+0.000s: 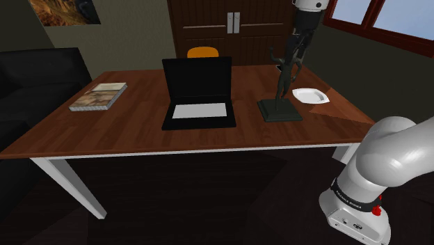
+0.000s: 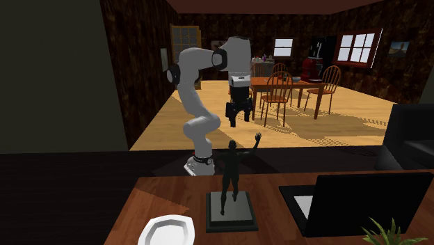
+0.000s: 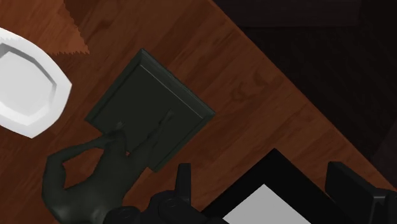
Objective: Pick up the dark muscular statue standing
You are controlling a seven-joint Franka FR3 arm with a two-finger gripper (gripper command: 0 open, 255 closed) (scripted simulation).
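The dark muscular statue (image 1: 282, 82) stands upright on its square dark base (image 1: 279, 110) on the wooden table, one arm raised. It also rises near the table edge in the second exterior view as the statue (image 2: 232, 174). My black gripper (image 1: 295, 57) hangs open just above its head and raised arm, touching nothing. In the second exterior view the gripper (image 2: 238, 120) is above and beyond the figure. In the wrist view the statue (image 3: 95, 175) and base (image 3: 149, 118) lie outside my left finger (image 3: 183, 184), not between the fingers of the gripper (image 3: 267, 194).
An open black laptop (image 1: 198, 94) sits mid-table beside the statue. A white plate (image 1: 310, 96) lies on its other side. A book (image 1: 99, 96) rests at the shoulder view's left. An orange chair (image 1: 203, 51) and a dark cabinet stand behind the table.
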